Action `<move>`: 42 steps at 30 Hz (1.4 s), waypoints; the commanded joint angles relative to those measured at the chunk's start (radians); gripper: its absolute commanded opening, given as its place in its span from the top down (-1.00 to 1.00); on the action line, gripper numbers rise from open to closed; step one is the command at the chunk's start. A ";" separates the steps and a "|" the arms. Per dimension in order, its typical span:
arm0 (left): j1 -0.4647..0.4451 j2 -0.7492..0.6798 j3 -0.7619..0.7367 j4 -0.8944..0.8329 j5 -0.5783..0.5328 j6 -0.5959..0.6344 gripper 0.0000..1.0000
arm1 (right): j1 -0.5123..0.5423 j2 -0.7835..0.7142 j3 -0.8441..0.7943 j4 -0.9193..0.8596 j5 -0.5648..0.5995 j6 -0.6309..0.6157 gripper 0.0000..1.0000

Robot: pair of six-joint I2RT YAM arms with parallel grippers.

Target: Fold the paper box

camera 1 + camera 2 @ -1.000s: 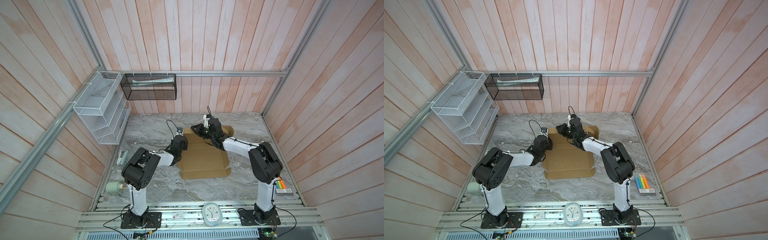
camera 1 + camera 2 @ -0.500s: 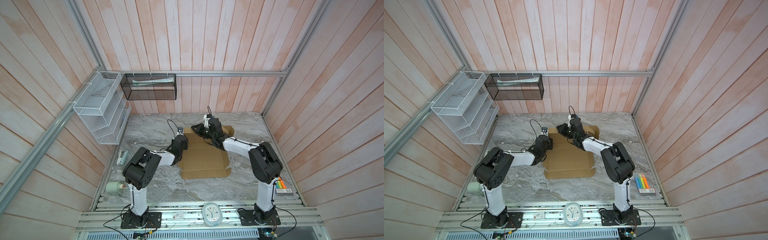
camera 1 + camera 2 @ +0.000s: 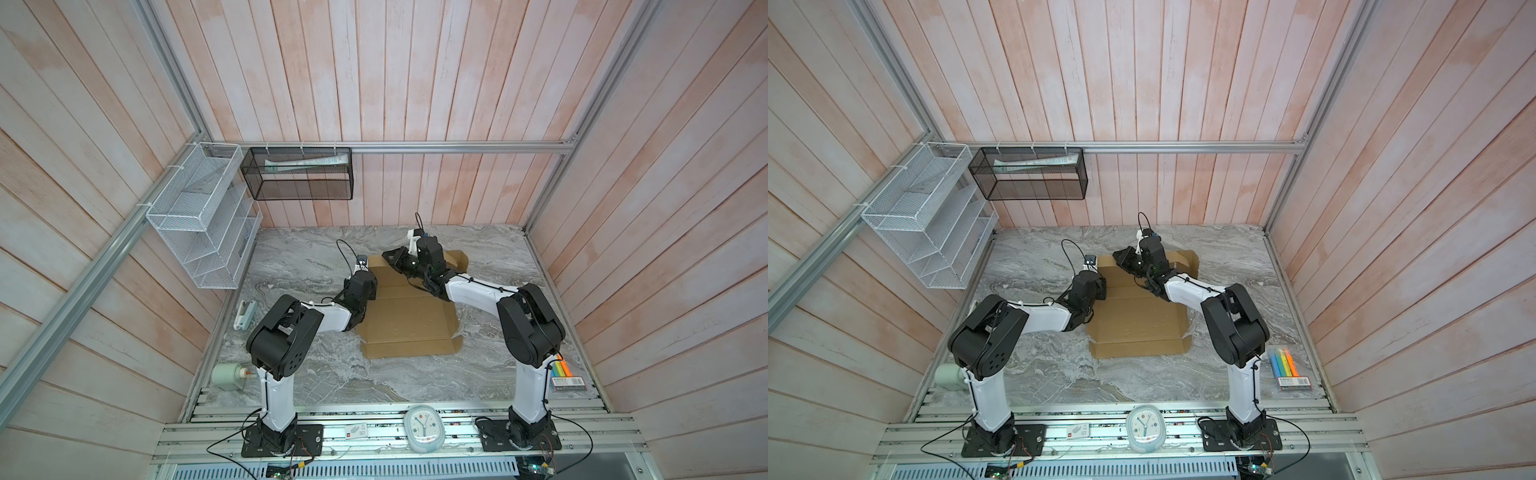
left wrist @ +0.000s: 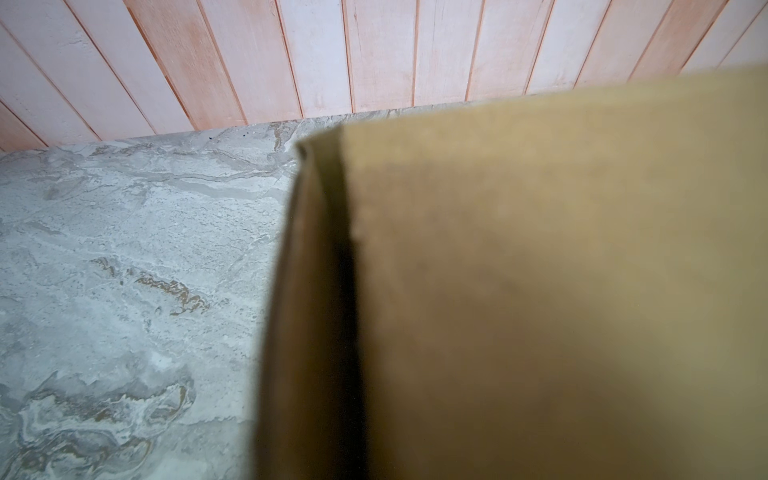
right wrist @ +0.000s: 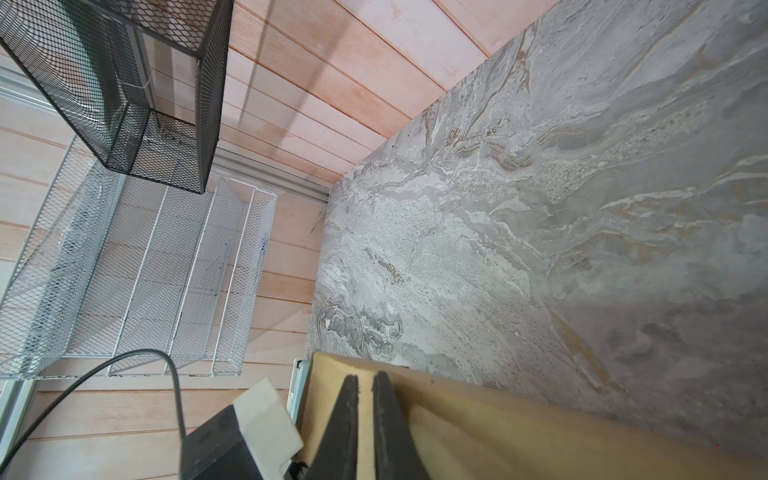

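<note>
The paper box (image 3: 409, 328) (image 3: 1138, 322) is a brown cardboard blank lying mostly flat on the marble table. My left gripper (image 3: 365, 284) (image 3: 1094, 286) sits at its left edge. In the left wrist view the cardboard (image 4: 540, 291) fills much of the picture, with a raised side flap (image 4: 307, 249) close to the lens, and the fingers are hidden. My right gripper (image 3: 391, 255) (image 3: 1120, 255) (image 5: 365, 376) is over the far left corner. Its fingers lie nearly together, shut, against the far flap (image 5: 498, 436), with nothing between them.
A white wire rack (image 3: 203, 216) and a black mesh basket (image 3: 297, 174) hang on the walls at the back left. A white device (image 3: 245, 313) and a pale cylinder (image 3: 226, 376) lie at the left edge. A clock (image 3: 424, 424) and a marker pack (image 3: 567, 376) are near the front.
The left arm has shifted slightly at the box's left edge. The box and the right arm look unchanged.
</note>
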 commanded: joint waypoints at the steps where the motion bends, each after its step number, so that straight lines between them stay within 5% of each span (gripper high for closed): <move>1: -0.021 -0.011 -0.023 -0.005 0.038 -0.017 0.64 | 0.001 0.046 -0.037 -0.072 0.009 0.007 0.76; 6: -0.021 -0.027 -0.032 -0.008 0.033 -0.029 0.34 | 0.001 0.048 -0.036 -0.068 0.008 0.010 0.76; 12: -0.021 -0.066 -0.050 0.001 0.011 -0.031 0.30 | 0.001 0.038 -0.038 -0.066 0.009 0.010 0.73; 24: 0.004 -0.084 -0.076 0.034 -0.040 -0.039 0.95 | -0.001 0.004 -0.006 -0.083 0.006 -0.024 0.50; 42: 0.024 -0.140 -0.159 0.071 -0.036 -0.067 1.00 | -0.001 -0.065 0.076 -0.182 0.016 -0.129 0.24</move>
